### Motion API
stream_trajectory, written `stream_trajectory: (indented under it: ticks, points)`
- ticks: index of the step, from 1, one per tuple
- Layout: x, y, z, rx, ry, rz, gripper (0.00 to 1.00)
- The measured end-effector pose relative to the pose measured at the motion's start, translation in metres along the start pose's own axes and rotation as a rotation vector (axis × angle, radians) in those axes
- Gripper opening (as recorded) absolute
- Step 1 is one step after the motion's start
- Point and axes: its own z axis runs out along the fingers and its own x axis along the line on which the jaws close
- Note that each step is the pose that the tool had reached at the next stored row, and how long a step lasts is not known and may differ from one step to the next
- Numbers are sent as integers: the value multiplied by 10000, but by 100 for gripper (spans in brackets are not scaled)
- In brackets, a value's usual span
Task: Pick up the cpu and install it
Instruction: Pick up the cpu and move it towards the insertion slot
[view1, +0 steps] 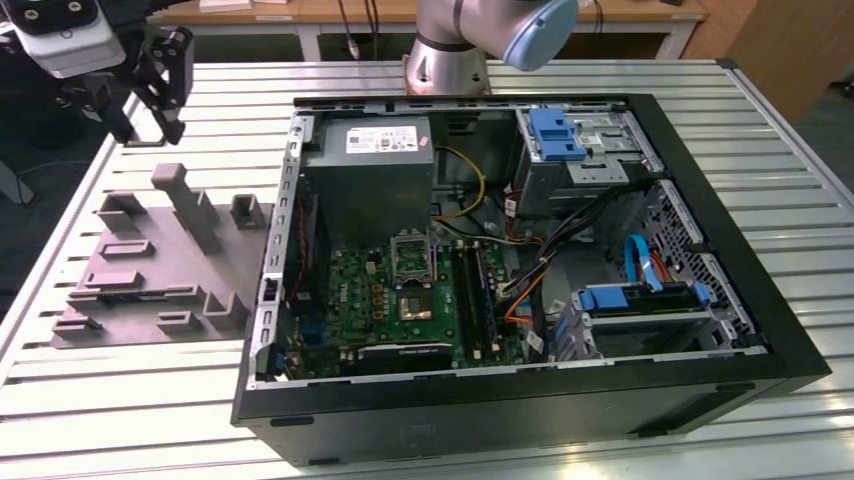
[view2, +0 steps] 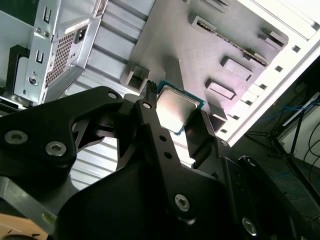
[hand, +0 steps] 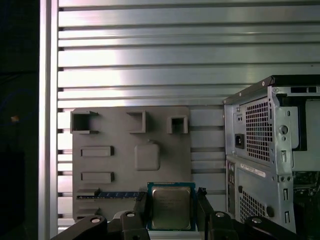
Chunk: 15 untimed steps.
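Nearest me, the open computer case lies on the slatted table with its motherboard exposed and facing up. At the exterior view's left of the case sits the grey parts holder. Farther back, at the far left, the gripper hangs over that holder. Its fingers are pinched on the cpu by two opposite edges, and the chip is in the air, clear of the holder.

Finding: the hold looks centred and square. I judge this step is done well by holding the chip level, squeezing only the edges, and travelling slowly, since so thin a part can twist or slip.
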Motion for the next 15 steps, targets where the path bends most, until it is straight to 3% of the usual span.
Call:
stream_trajectory:
  ticks: [15]
  points:
    - [-96, 3, -1, 0, 0, -1, 47]
